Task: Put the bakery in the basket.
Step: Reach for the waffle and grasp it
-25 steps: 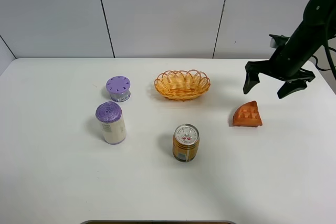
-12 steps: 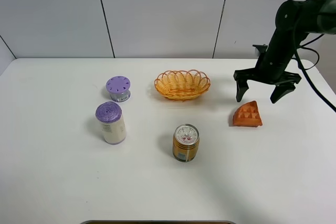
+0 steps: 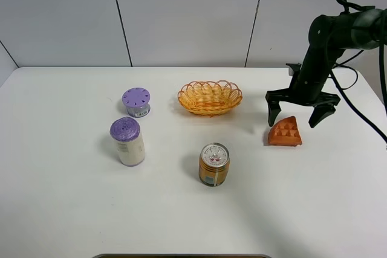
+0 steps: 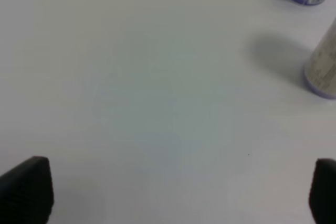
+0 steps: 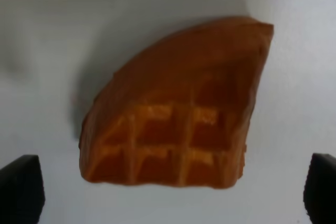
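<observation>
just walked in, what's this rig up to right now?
The right gripper hangs open over the small orange-brown waffle wedge on the white table, one finger to each side, apparently not gripping it yet. The oval orange-yellow wicker basket sits apart, toward the table's middle, with nothing in it. The left gripper is open over bare table, holding nothing.

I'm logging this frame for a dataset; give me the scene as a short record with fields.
target: waffle slice, on the table, ungripped
goal: basket, nothing in it
right end effector: open, straddling the waffle slice
left end effector: open, over the table
other items: can, short purple-lidded cup, tall purple-lidded cup
</observation>
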Robot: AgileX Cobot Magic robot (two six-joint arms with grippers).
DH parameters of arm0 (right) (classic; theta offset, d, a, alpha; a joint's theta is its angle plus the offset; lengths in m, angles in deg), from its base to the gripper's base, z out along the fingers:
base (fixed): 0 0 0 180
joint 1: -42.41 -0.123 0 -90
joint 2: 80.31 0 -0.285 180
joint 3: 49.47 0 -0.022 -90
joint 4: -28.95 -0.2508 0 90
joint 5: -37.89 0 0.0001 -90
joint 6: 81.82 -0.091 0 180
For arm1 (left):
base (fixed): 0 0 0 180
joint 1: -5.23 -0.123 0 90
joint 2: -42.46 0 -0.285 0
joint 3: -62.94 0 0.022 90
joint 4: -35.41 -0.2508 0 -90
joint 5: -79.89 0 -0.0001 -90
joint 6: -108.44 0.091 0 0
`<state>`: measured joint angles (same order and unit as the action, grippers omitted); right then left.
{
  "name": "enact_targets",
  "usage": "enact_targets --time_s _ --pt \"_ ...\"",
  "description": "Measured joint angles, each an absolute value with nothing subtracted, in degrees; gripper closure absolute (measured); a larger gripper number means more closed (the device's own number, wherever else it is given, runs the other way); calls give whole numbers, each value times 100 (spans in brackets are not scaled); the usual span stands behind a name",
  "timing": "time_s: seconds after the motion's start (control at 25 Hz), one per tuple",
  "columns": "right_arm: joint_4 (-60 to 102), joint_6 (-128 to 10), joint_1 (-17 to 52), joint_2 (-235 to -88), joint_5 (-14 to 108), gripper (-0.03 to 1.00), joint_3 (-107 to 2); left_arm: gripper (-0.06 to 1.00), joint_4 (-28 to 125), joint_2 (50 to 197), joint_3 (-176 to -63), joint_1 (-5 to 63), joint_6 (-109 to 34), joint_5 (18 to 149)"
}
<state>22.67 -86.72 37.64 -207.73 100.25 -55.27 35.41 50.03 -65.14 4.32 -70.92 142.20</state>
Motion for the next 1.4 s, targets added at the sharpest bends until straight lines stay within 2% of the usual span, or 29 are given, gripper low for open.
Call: enact_targets --time_s 1.08,1.4 --pt "2067 -8695 3764 -21512 9721 -1 -5554 -5 3541 5003 -6514 432 -7092 14220" --pt "2115 -8695 3764 -21530 9740 14 -5554 -5 3541 5003 -6514 432 -7092 14220"
